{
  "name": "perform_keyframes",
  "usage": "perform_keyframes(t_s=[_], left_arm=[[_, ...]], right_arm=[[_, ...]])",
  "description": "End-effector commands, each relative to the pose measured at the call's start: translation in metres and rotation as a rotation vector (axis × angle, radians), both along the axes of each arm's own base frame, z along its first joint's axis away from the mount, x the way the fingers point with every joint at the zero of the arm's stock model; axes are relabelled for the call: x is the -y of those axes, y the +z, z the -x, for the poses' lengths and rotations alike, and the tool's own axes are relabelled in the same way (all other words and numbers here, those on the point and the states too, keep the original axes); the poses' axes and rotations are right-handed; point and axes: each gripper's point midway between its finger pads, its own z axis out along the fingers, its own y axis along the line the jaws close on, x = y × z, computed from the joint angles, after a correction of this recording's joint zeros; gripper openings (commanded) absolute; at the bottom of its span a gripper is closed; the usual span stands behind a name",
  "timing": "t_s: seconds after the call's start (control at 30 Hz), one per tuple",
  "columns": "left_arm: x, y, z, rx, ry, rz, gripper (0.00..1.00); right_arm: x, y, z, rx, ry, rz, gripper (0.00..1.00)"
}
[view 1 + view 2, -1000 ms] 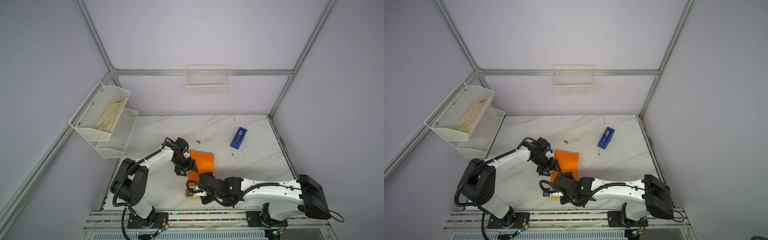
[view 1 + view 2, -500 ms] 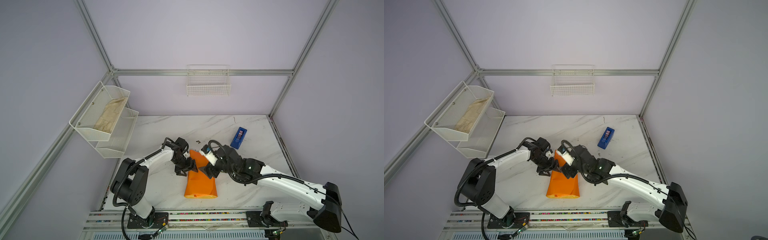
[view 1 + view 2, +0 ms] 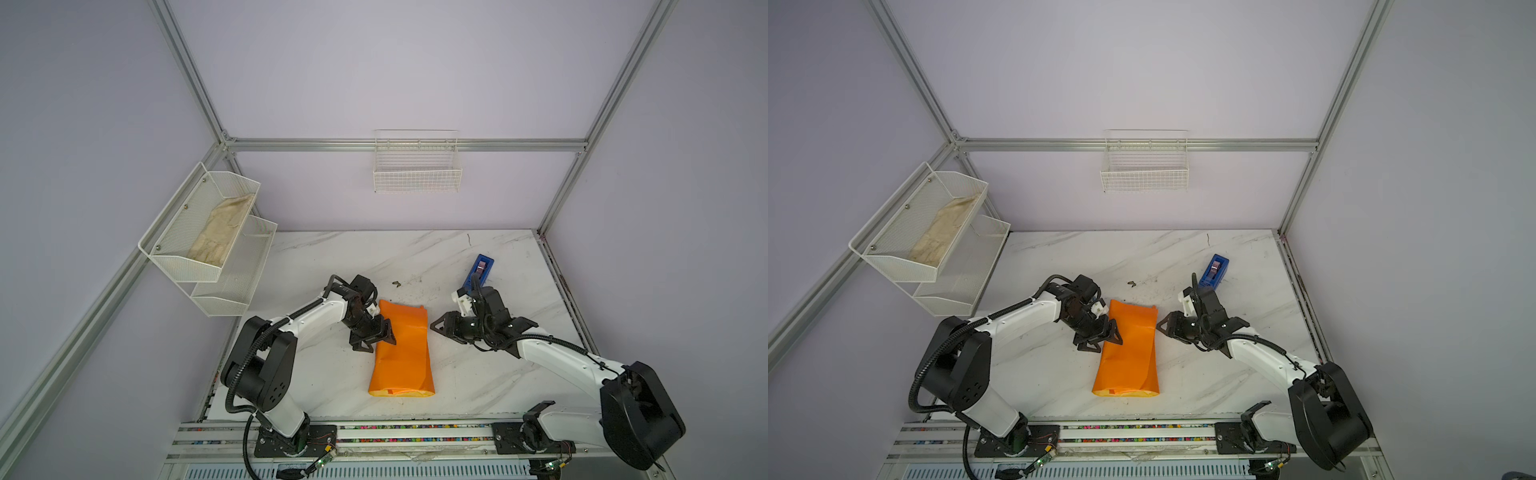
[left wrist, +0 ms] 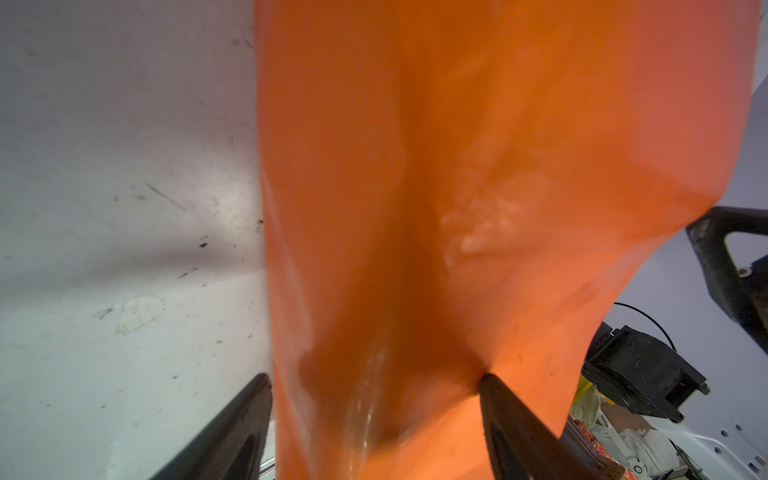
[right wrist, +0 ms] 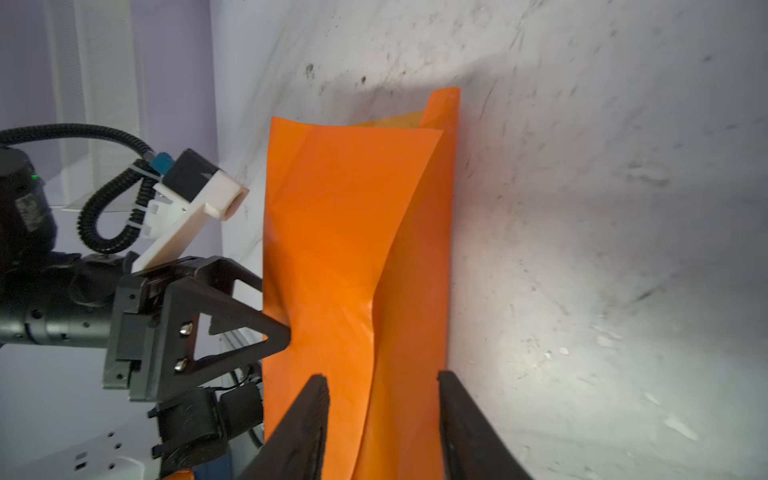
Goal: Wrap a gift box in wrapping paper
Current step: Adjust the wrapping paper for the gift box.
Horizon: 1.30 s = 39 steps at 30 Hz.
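A long, glossy orange sheet of wrapping paper (image 3: 402,353) lay folded into a loose tube on the white marble table (image 3: 478,374), lower centre in both top views. The left gripper (image 4: 374,378) clamped its frame-left side, denting it. The right gripper (image 5: 380,380) hung just beside the opposite edge, jaws apart, holding nothing.

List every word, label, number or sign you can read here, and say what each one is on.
No text is legible.
Grey sticker, right wrist view: too blurred.
Marks on a white item, left wrist view: too small.
Blue tape dispenser and wrapping paper: no lettering shows.
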Motion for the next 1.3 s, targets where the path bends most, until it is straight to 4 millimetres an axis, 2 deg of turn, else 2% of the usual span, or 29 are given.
perform_keyframes(t_s=[0.0, 0.3, 0.37, 0.8, 0.97, 1.17, 1.27], left_arm=[[-0.016, -0.019, 0.012, -0.045, -0.018, -0.093, 0.77], [-0.014, -0.018, 0.011, -0.046, -0.018, -0.087, 0.77], [-0.014, -0.018, 0.011, -0.045, -0.018, -0.087, 0.77], [-0.013, -0.014, 0.010, -0.035, -0.015, -0.080, 0.77], [-0.012, -0.004, 0.005, -0.005, -0.007, -0.070, 0.78], [-0.008, 0.018, -0.005, 0.057, 0.018, -0.043, 0.80], [-0.009, 0.021, -0.009, 0.072, 0.033, -0.052, 0.81]], right_arm=[[-0.019, 0.015, 0.006, -0.024, 0.054, -0.159, 0.41], [-0.022, -0.010, 0.012, -0.082, 0.100, -0.143, 0.35], [-0.025, -0.009, 0.011, -0.080, 0.109, -0.157, 0.29], [-0.026, -0.011, -0.006, -0.041, 0.107, -0.088, 0.05], [-0.024, -0.014, -0.015, -0.016, 0.106, -0.025, 0.00], [-0.025, -0.017, -0.022, -0.016, 0.101, -0.003, 0.00], [-0.025, -0.019, -0.022, -0.017, 0.105, 0.006, 0.00]])
